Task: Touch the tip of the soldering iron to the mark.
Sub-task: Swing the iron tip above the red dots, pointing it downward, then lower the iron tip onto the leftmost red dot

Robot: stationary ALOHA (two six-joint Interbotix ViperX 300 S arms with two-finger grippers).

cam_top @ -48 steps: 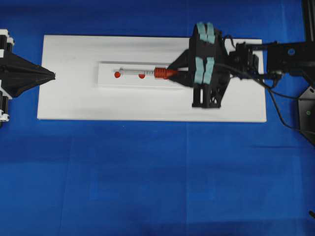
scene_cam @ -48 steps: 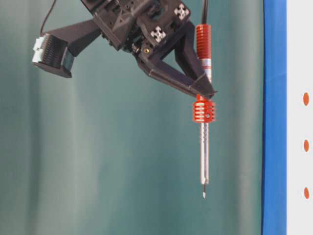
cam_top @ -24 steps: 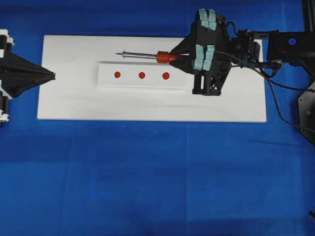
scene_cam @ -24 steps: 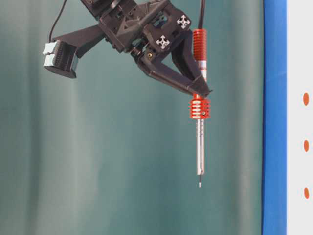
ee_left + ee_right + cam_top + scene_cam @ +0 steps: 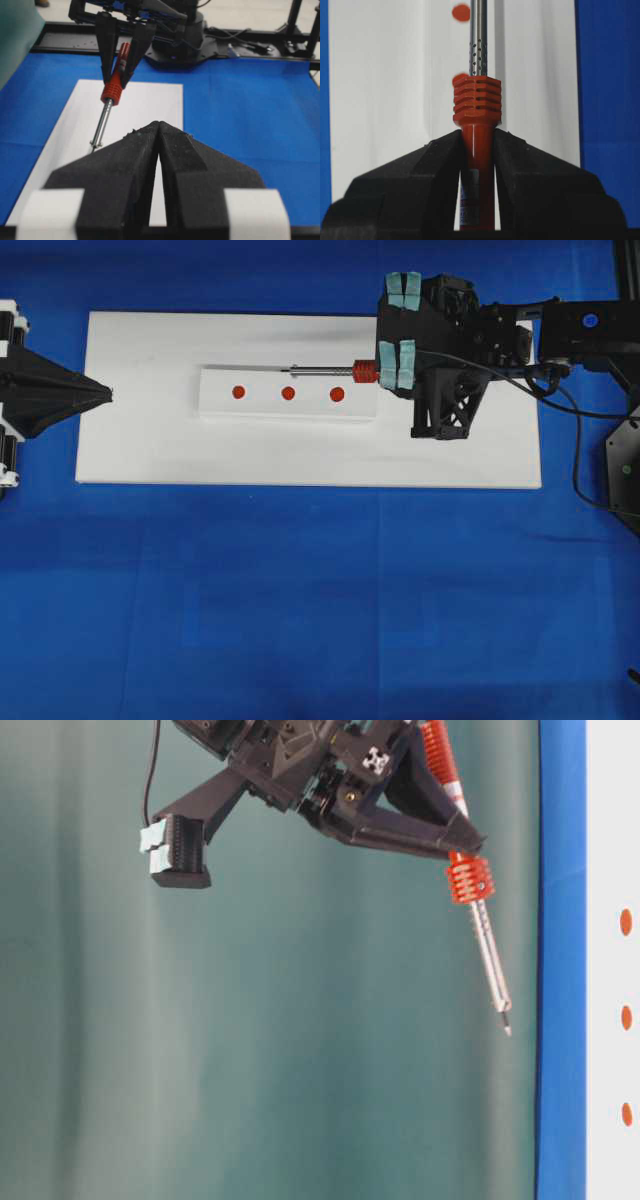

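Note:
The soldering iron (image 5: 340, 369) has a red-orange handle and a silver shaft, and my right gripper (image 5: 380, 371) is shut on the handle just behind the ribbed collar (image 5: 476, 100). The iron hangs tilted over the back edge of a raised white strip (image 5: 288, 410) that carries three red marks (image 5: 288, 393). Its tip (image 5: 506, 1030) points towards the board, stays clear of it, and is about level with the middle mark (image 5: 626, 1017). My left gripper (image 5: 110, 393) is shut and empty at the board's left edge. In the left wrist view a finger (image 5: 125, 165) hides the tip.
The strip lies on a large white board (image 5: 150, 440) on a blue cloth (image 5: 300, 590). The iron's black cord (image 5: 575, 455) loops off to the right, past the right arm's base (image 5: 622, 470).
My right gripper has drawn back to the right and turned its wrist. The iron has come from behind the strip to its back edge and tilted tip-first towards the board. The left gripper is unmoved.

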